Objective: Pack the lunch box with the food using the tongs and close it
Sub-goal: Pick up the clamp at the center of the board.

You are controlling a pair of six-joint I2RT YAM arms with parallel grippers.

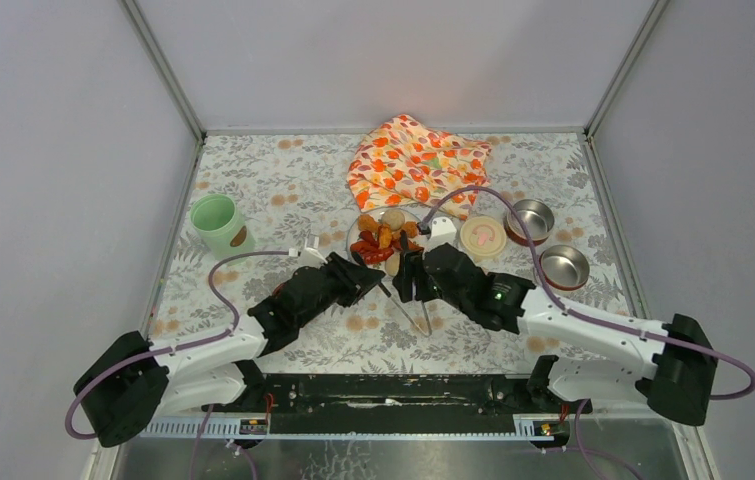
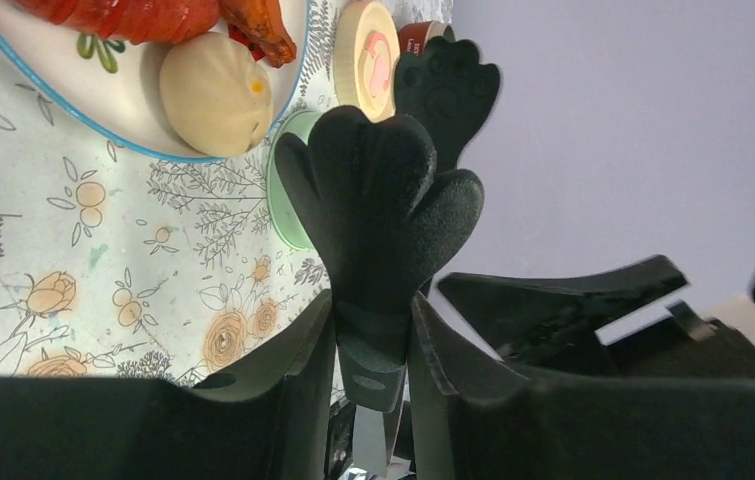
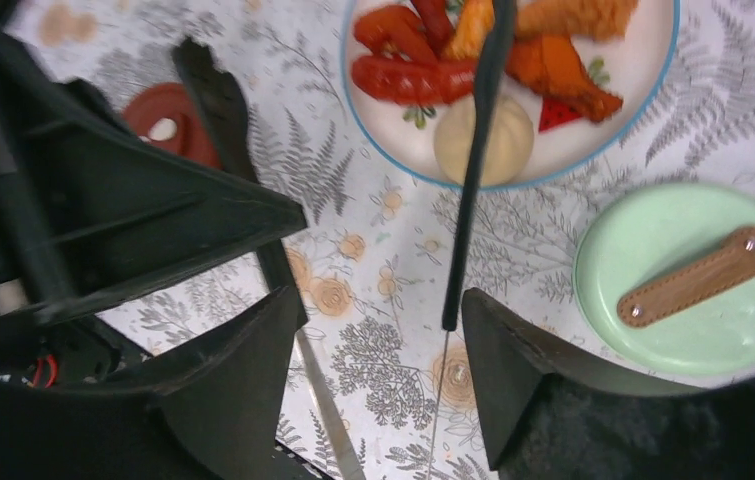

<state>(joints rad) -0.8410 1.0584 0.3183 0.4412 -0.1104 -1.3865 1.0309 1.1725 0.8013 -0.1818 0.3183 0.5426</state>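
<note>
The tongs [image 1: 405,310] are held up with their tips over the white plate [image 1: 357,228] of food [image 1: 383,238], joined end toward me. My left gripper [image 2: 373,360] is shut on one tong arm just behind its black paw-shaped tip [image 2: 383,200]; the other tip [image 2: 448,85] stands apart. My right gripper [image 3: 378,370] is open, straddling the tongs, with one arm [image 3: 478,150] close to its right finger and touching nothing. Orange-red chunks [image 3: 413,75] and a pale ball [image 3: 508,140] sit on the plate. The mint-green pot [image 1: 218,225] stands far left; two steel bowls [image 1: 530,220] [image 1: 564,267] stand right.
A green lid with a brown strap [image 3: 688,280] lies right of the plate, a dark red lid [image 3: 168,120] left of it, a cream lid [image 1: 482,237] beside the bowls. The orange flowered cloth [image 1: 415,165] lies behind the plate. Both arms crowd the table's middle.
</note>
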